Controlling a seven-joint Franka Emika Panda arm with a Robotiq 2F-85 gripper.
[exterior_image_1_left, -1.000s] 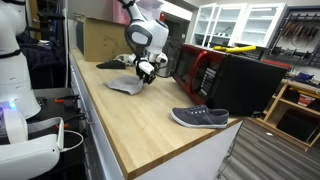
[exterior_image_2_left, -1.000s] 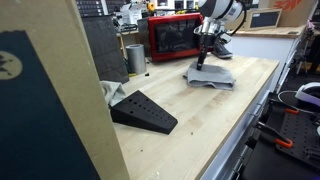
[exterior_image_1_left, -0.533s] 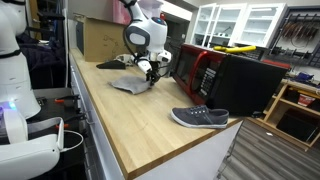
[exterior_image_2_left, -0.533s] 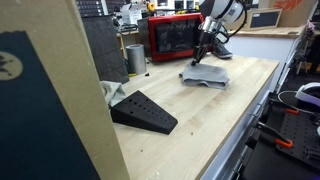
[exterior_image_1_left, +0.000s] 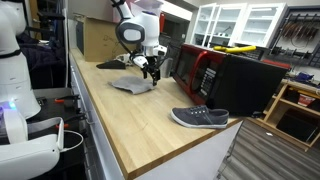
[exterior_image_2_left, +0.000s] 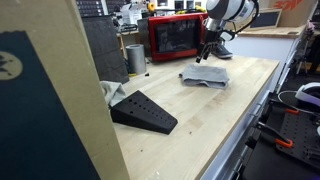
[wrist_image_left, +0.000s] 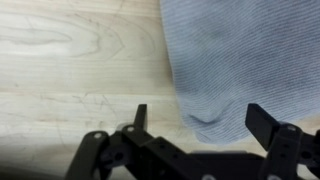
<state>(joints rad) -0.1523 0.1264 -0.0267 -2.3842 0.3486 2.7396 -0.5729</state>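
Cloth (exterior_image_1_left: 132, 85), grey-blue and folded flat, is lying on the wooden table (exterior_image_1_left: 130, 125), and we are seeing the tool (exterior_image_1_left: 152, 72) hanging just above it in both exterior views. In the wrist view we are looking down between the tool's fingers (wrist_image_left: 262, 118), which are standing spread wide and gripping nothing. The cloth's rounded corner is lying beneath the gap, with bare wood showing beside it. In an exterior view a grey shoe (exterior_image_1_left: 200, 117) is resting well apart from the cloth, and a red microwave (exterior_image_1_left: 203, 68) is standing behind the tool. In an exterior view a black wedge (exterior_image_2_left: 143, 110) is sitting nearer the camera.
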